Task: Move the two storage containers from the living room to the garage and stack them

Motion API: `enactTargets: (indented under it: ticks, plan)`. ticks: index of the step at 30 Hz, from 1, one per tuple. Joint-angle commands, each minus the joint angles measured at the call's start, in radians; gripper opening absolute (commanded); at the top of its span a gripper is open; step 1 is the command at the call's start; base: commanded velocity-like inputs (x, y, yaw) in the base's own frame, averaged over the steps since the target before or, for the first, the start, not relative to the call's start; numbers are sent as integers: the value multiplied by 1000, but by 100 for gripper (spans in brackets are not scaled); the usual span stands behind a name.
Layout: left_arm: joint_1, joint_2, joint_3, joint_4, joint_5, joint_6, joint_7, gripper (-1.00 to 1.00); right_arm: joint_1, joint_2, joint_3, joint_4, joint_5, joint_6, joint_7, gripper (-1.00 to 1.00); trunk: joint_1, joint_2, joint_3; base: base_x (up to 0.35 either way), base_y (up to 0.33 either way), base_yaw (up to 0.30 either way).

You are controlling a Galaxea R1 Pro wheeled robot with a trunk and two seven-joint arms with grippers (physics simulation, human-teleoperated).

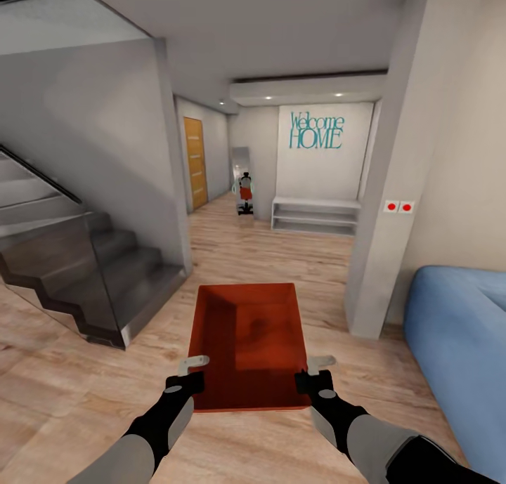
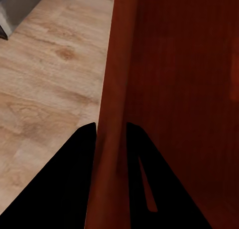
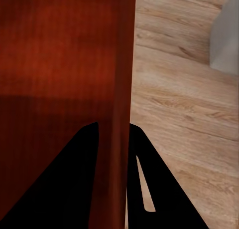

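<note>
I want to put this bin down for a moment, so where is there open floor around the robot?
Open light wood plank floor lies left of the orange-red open-top storage container, up to the grey staircase, and ahead toward the white shelf. Rightward is tighter: the blue sofa and a white pillar.

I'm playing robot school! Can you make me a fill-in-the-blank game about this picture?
1. The robot carries one orange-red storage container over the ____ plank floor.
2. The left gripper and right gripper each pinch a ____ of the container.
3. The wall sign says Welcome ____.
4. The sofa is ____.

Missing words: wood; wall; HOME; blue
</note>
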Motion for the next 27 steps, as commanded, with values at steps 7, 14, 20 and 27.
enactTargets:
  ticks: [7,14,20,27]
  plan:
    - [-1,15,26,0,28,5,7,-100,-1,-9,-34,-5,13,-19,-1,-100,1,-1,-2,322,0,0]
    - [-1,15,26,0,28,5,7,-100,-1,-9,-34,-5,13,-19,-1,-100,1,-1,-2,322,0,0]
    - [-1,15,26,0,28,5,7,-100,-1,-9,-34,-5,13,-19,-1,-100,1,-1,-2,322,0,0]
    - [-1,15,26,0,28,5,7,-100,-1,-9,-34,-5,13,-20,-1,-100,1,-1,-2,322,0,0]
